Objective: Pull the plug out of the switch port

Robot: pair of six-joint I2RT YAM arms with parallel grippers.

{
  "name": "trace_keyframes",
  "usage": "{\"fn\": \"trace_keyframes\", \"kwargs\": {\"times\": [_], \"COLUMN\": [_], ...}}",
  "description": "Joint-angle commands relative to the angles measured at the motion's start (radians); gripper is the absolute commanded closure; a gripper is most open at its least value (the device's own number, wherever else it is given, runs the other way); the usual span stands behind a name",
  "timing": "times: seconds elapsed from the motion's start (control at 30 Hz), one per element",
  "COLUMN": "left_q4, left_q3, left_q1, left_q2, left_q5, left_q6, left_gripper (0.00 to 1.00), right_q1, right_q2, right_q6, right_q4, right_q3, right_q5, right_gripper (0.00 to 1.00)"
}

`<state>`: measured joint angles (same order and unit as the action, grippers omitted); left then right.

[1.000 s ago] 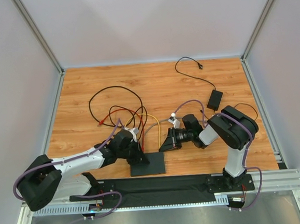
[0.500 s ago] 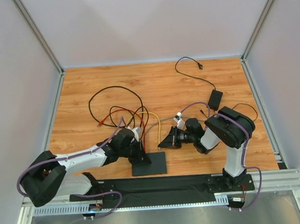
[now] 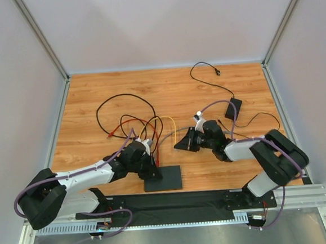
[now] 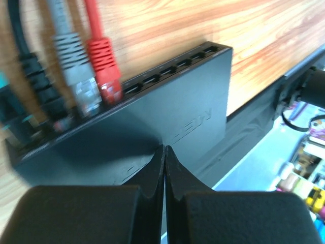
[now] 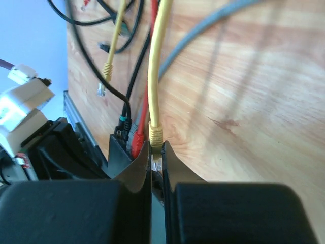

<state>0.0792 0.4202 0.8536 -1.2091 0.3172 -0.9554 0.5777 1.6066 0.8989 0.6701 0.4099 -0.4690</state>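
Note:
The flat black switch (image 3: 163, 178) (image 4: 167, 101) lies near the table's front edge. My left gripper (image 3: 154, 169) (image 4: 164, 150) is shut and its tips rest on the switch's top, holding nothing. A red plug (image 4: 105, 71), a grey plug (image 4: 76, 71) and a black plug (image 4: 40, 86) sit in the ports. My right gripper (image 3: 180, 145) (image 5: 156, 152) is shut on the yellow plug (image 5: 156, 134), whose clear tip shows between the fingers. That plug is out of the switch (image 5: 119, 152) and held a little to its far right.
Black, red, yellow and grey cables (image 3: 125, 111) loop over the wood behind the switch. A small black power adapter (image 3: 233, 108) with a thin cord lies at the right back. A loose yellow plug end (image 5: 101, 89) rests on the table. A black mat (image 3: 175, 203) runs along the front.
My right gripper has drawn back from the switch toward the far side, carrying the yellow plug, and the right arm has stretched out lower. The left gripper stays on the switch.

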Motion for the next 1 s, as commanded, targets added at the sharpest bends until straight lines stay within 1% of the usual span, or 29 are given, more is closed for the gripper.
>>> {"fn": "trace_keyframes", "kwargs": {"times": [0.0, 0.03, 0.07, 0.13, 0.17, 0.2, 0.23, 0.3, 0.33, 0.43, 0.53, 0.67, 0.7, 0.83, 0.97], "left_q4": [0.149, 0.159, 0.175, 0.195, 0.209, 0.214, 0.214, 0.217, 0.215, 0.205, 0.2, 0.206, 0.211, 0.231, 0.243], "left_q3": [0.005, 0.008, 0.014, 0.034, 0.041, 0.052, 0.055, 0.057, 0.055, 0.048, 0.035, 0.037, 0.043, 0.06, 0.074], "left_q1": [0.002, 0.001, 0.002, 0.002, 0.004, 0.002, 0.002, 0.002, 0.002, 0.001, 0.002, 0.002, 0.002, 0.002, 0.002], "left_q2": [0.045, 0.057, 0.077, 0.089, 0.097, 0.1, 0.103, 0.108, 0.108, 0.108, 0.123, 0.155, 0.161, 0.178, 0.191], "left_q5": [-0.105, -0.109, -0.119, -0.125, -0.127, -0.127, -0.13, -0.133, -0.136, -0.127, -0.13, -0.13, -0.13, -0.138, -0.142], "left_q6": [0.058, 0.061, 0.063, 0.069, 0.073, 0.076, 0.078, 0.078, 0.076, 0.07, 0.066, 0.069, 0.07, 0.081, 0.087], "left_gripper": [1.0, 1.0, 1.0, 1.0, 1.0, 1.0, 1.0, 1.0, 1.0, 1.0, 1.0, 1.0, 1.0, 1.0, 0.99], "right_q1": [0.004, 0.004, 0.004, 0.004, 0.004, 0.004, 0.001, 0.001, 0.001, -0.001, 0.001, 0.001, 0.002, 0.002, -0.001], "right_q2": [-0.19, -0.229, -0.3, -0.359, -0.399, -0.418, -0.436, -0.484, -0.494, -0.507, -0.496, -0.464, -0.458, -0.459, -0.438], "right_q6": [-0.13, -0.164, -0.179, -0.202, -0.204, -0.206, -0.203, -0.198, -0.195, -0.209, -0.259, -0.343, -0.394, -0.481, -0.508], "right_q4": [-0.344, -0.404, -0.503, -0.608, -0.738, -0.785, -0.814, -0.825, -0.823, -0.819, -0.797, -0.86, -0.88, -0.909, -0.943], "right_q3": [0.076, 0.11, 0.128, 0.167, 0.222, 0.243, 0.26, 0.279, 0.285, 0.328, 0.388, 0.509, 0.57, 0.654, 0.713], "right_q5": [0.136, 0.18, 0.203, 0.289, 0.334, 0.405, 0.432, 0.467, 0.498, 0.523, 0.52, 0.559, 0.587, 0.612, 0.642], "right_gripper": [1.0, 1.0, 1.0, 1.0, 1.0, 1.0, 1.0, 1.0, 1.0, 1.0, 1.0, 1.0, 1.0, 1.0, 1.0]}}
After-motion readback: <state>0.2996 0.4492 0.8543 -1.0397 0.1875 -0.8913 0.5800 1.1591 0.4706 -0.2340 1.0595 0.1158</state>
